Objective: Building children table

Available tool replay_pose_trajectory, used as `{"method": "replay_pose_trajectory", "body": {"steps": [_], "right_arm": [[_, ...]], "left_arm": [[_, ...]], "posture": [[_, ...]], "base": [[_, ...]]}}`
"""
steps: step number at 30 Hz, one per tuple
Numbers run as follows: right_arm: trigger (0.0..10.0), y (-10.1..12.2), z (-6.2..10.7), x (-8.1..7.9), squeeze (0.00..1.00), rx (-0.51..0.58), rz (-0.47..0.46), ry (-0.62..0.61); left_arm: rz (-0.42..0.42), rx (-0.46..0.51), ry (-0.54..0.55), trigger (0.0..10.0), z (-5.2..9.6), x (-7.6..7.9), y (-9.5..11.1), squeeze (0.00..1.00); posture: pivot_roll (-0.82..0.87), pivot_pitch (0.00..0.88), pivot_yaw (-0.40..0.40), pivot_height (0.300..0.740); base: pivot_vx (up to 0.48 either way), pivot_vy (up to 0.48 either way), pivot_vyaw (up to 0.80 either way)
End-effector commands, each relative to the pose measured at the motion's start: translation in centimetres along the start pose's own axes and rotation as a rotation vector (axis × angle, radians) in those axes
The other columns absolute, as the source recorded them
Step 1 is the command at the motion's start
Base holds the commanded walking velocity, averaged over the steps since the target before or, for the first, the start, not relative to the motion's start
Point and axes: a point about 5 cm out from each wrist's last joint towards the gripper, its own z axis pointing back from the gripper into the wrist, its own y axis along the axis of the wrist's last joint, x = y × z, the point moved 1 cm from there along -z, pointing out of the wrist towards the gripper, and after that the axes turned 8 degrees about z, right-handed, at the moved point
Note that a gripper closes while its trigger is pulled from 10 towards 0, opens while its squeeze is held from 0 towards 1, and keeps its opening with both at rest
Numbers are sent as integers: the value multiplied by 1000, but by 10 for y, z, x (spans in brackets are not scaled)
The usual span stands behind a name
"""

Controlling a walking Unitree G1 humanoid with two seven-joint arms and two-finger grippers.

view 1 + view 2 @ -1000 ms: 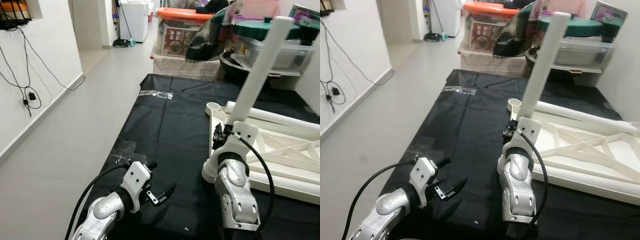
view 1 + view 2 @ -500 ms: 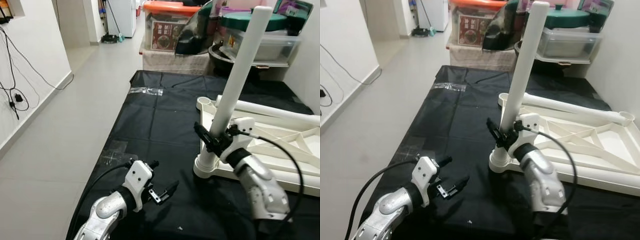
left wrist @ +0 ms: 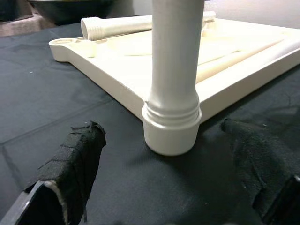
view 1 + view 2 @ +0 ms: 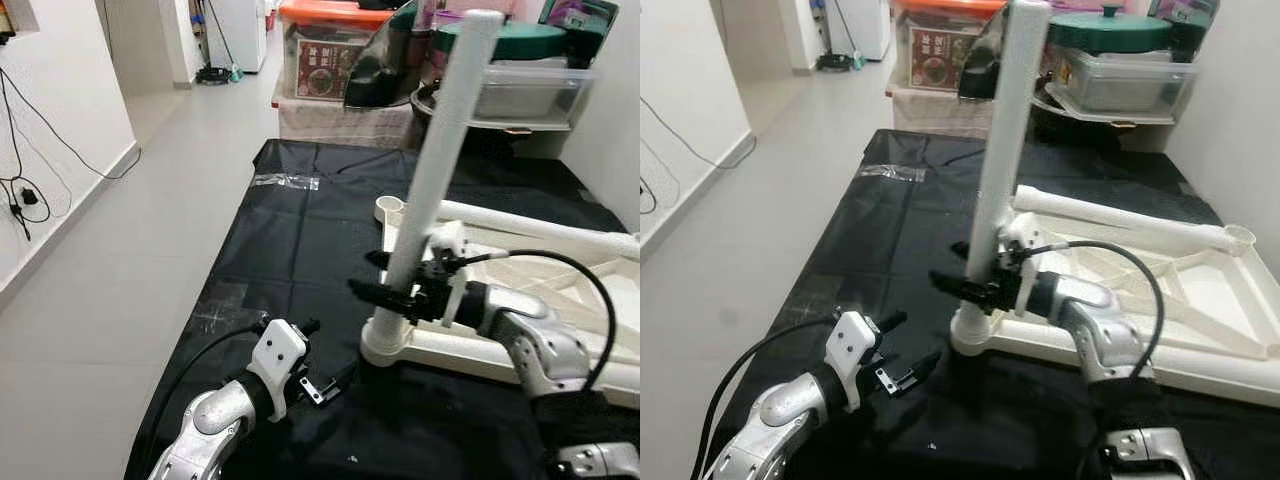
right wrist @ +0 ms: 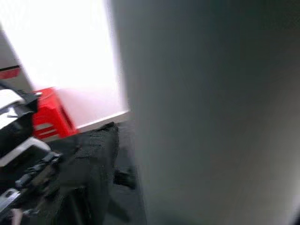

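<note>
We are partway through: one white leg (image 4: 440, 170) is standing in the near corner socket of the upturned tabletop (image 4: 560, 320), our right gripper (image 4: 395, 285) pinching it low down. More legs (image 4: 540, 218) are lying loose. Our left gripper (image 4: 325, 378) is hovering spread above the black sheet (image 4: 300, 240) on the table, storage boxes (image 4: 335, 55) behind.

The right wrist view is blurred; the table leg (image 5: 206, 112) runs off it, hiding one finger.
</note>
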Motion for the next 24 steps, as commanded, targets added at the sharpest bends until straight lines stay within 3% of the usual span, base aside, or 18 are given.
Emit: {"method": "replay_pose_trajectory", "body": {"steps": [1, 2, 3, 4, 8, 10, 11, 12, 14, 15, 16, 18, 20, 21, 23, 24], "right_arm": [[10000, -2, -8, -7, 0, 5, -21, 72], [10000, -2, -8, -7, 0, 5, -21, 72], [471, -4, -13, -8, 0, -7, -33, 106], [0, -7, -15, -9, 0, -12, -50, 128], [0, -11, -17, -10, 0, -16, -62, 125], [0, -17, -16, -6, 0, 13, -69, 25], [0, -18, -15, 4, 0, 29, -62, -168], [0, -18, -15, 4, 0, 29, -62, -168], [0, -20, -9, 20, 0, 34, -63, -510], [0, -20, -9, 20, 0, 34, -63, -510], [0, -27, 3, 29, 0, -6, -87, -803], [0, -27, 3, 29, 0, -6, -87, -803], [0, -35, 26, 29, 0, -50, -110, -1146], [0, -35, 26, 29, 0, -50, -110, -1146], [0, -38, 49, 18, 0, -60, -123, -1433], [0, -38, 49, 18, 0, -60, -123, -1433]], "left_arm": [[-4, -5, -1, 10000, -1, 0, -1, 0], [-4, -5, -1, 10000, -1, 0, -1, 0], [-5, -6, -3, 10000, -1, 0, -1, 0], [-6, -6, -3, 10000, -1, 0, -1, 0], [-6, -6, -3, 10000, -1, 0, -1, 0], [-5, -6, -3, 10000, -1, 0, -2, 0], [-4, -6, -3, 10000, -1, 1, -2, 0], [-4, -6, -3, 10000, -1, 1, -2, 0], [-3, -5, -4, 10000, -1, 2, -2, 0], [-3, -5, -4, 10000, -1, 2, -2, 0], [-2, -6, -3, 10000, -1, 1, -2, 0], [-2, -6, -3, 10000, -1, 1, -2, 0], [0, -8, -5, 10000, -1, 1, -2, 0], [0, -8, -5, 10000, -1, 1, -2, 0], [1, -11, -8, 10000, -1, 1, -3, 0], [1, -11, -8, 10000, -1, 1, -3, 0]], "posture": [[203, 0, -81, 740], [203, 0, -81, 740], [203, 0, -82, 740], [203, 0, -82, 740], [203, 0, -82, 740], [204, 0, -82, 740], [200, 0, -83, 740], [200, 0, -83, 740], [200, 0, -83, 740], [200, 0, -83, 740], [189, 0, -77, 740], [189, 0, -77, 740], [184, 0, -74, 740], [184, 0, -74, 740], [183, 0, -73, 740], [183, 0, -73, 740]], "base": [[0, 0, 0], [0, 0, 0], [0, 0, 0], [0, 0, 0], [0, 0, 0], [0, 0, 0], [0, 0, 0], [0, 0, 0], [0, 0, 0], [0, 0, 0], [0, 0, 0], [0, 0, 0], [0, 0, 0], [0, 0, 0], [0, 0, 0], [0, 0, 0]]}}
